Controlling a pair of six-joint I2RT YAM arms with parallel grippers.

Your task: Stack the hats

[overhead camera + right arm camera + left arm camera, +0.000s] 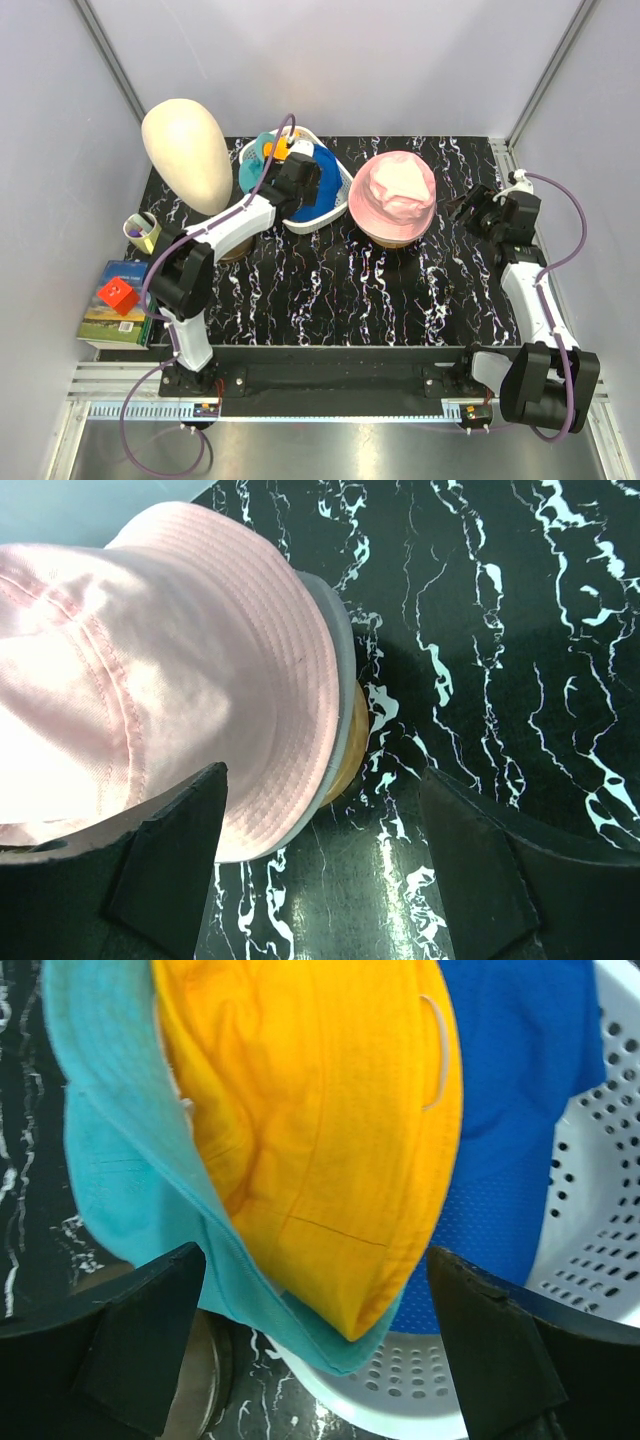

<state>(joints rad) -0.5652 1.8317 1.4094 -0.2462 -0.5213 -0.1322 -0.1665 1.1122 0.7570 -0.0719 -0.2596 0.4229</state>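
I am holding my left gripper wide open over the white basket, where the orange-yellow hat is lying tucked inside the teal hat beside the royal-blue hat, probably to pinch a brim from here. My right gripper, also spread and empty, is hovering just beside the pink hat sitting on a stand, probably the stack's base.

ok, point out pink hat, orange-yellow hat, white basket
pink bucket hat point(392, 192), top external view, crown
orange-yellow hat point(320, 1130), left wrist view, middle panel
white basket point(590, 1235), left wrist view, perforated wall
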